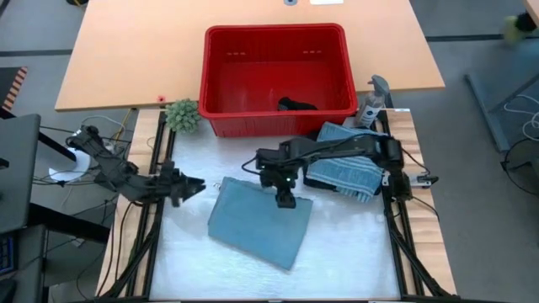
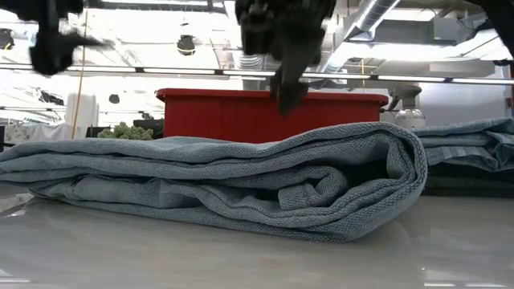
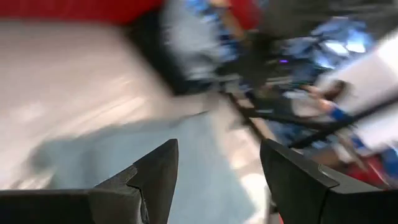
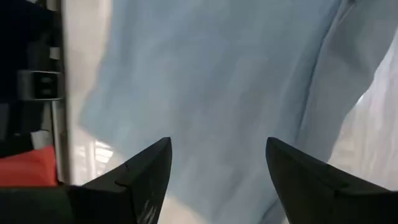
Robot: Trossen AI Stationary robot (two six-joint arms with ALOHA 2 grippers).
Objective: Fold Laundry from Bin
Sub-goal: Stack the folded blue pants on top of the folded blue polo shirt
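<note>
Low view, thick folded blue-grey terry towel (image 2: 241, 189), ribbed hem, right pincer (image 1: 286, 199) apart above, left pincer (image 1: 195, 187) apart.

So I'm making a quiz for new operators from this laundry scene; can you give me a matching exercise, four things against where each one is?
Things:
1. black garment
2. folded blue-grey towel
3. striped cloth
4. small green plant

Places:
A. outside the bin's left front corner
B. table centre, under the open right gripper
C. inside the red bin
D. right of the table, in front of the bin

Pairs: 1-C, 2-B, 3-D, 4-A
</note>
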